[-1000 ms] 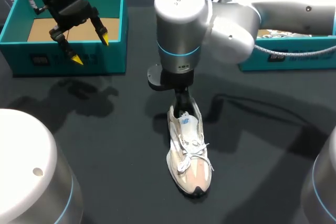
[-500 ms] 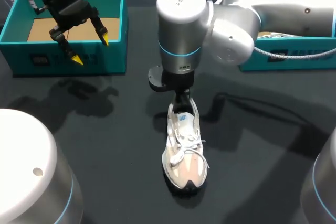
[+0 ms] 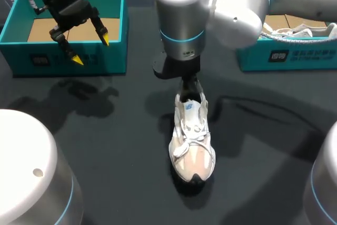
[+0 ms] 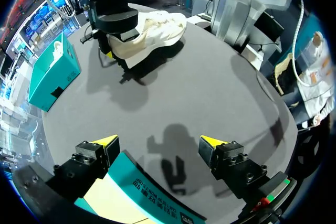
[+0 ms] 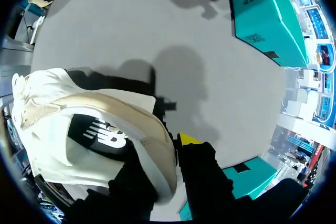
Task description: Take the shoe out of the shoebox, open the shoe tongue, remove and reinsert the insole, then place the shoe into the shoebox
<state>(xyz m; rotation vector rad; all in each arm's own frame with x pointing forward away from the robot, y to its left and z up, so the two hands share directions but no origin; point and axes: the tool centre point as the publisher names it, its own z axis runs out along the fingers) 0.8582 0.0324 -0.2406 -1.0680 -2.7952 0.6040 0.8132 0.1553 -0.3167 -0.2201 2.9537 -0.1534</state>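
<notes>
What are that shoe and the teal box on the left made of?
The shoe looks like matte cream fabric with suede-like panels and woven white laces. The box is probably cardboard: teal printed walls, bare brown floor inside.

The head camera sits high above and behind the robot and looks steeply down on the dark table (image 3: pixel 105 146). It is far enough back to take in the left shoebox (image 3: pixel 68 56), the right shoebox (image 3: pixel 287 56) and the shoe (image 3: pixel 192 138) in the middle. The left wrist camera hangs just over the left shoebox and looks past the left gripper (image 4: pixel 158 141), across the table to the shoe, well apart from it. The right wrist camera points down at the table with the shoe's heel very close under it. All three views share the shoe and the table around it.
</notes>
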